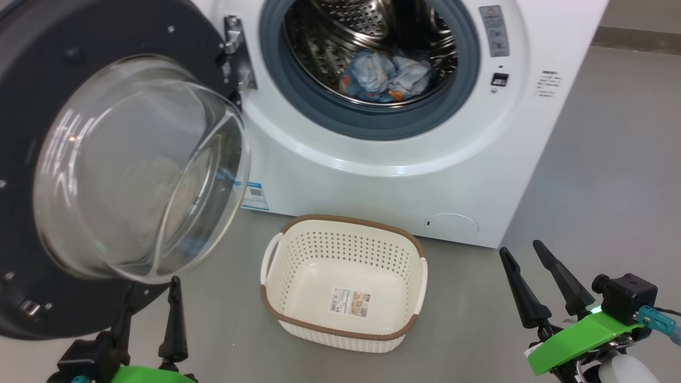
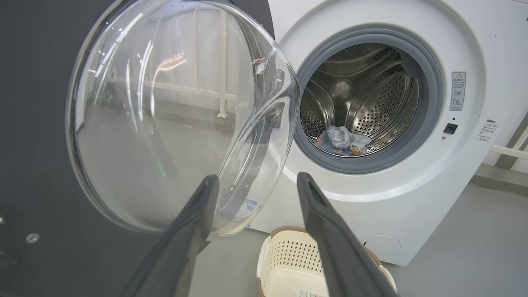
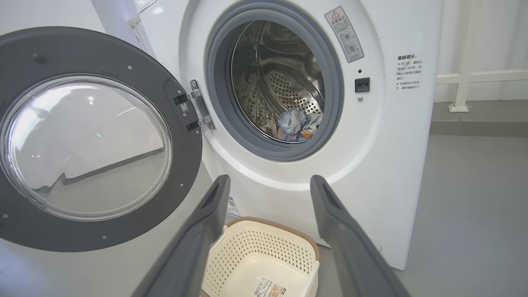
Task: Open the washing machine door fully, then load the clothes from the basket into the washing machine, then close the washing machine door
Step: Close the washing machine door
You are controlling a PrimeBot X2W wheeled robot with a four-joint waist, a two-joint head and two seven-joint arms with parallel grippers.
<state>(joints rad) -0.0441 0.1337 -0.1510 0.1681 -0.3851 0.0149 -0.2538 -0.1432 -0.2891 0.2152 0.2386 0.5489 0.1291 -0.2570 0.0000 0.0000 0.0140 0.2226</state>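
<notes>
The washing machine door [image 1: 122, 165] stands swung wide on its hinge at the left of the washing machine [image 1: 372, 181], its glass bowl bulging out into the room. The clothes [image 1: 385, 77], a crumpled light-blue bundle with orange print, lie low in the steel drum [image 1: 330, 42] inside the washing machine. The basket [image 1: 351, 221] sits on the floor [image 1: 585, 186] just in front of the washing machine, below the drum mouth, with nothing in it but the label sticker.

By that layout, opening and loading look finished. What is left is to swing the door round and shut it against the front of the washing machine.

The left claw [image 1: 152, 284] is in front of the washing machine's left side, under the door's lower edge. Its fingers are spread wide and carry nothing. Whether the tips touch the door rim I cannot tell. The right claw [image 1: 520, 247] hangs off the washing machine's right front corner, fingers equally wide apart, empty and touching nothing.
</notes>
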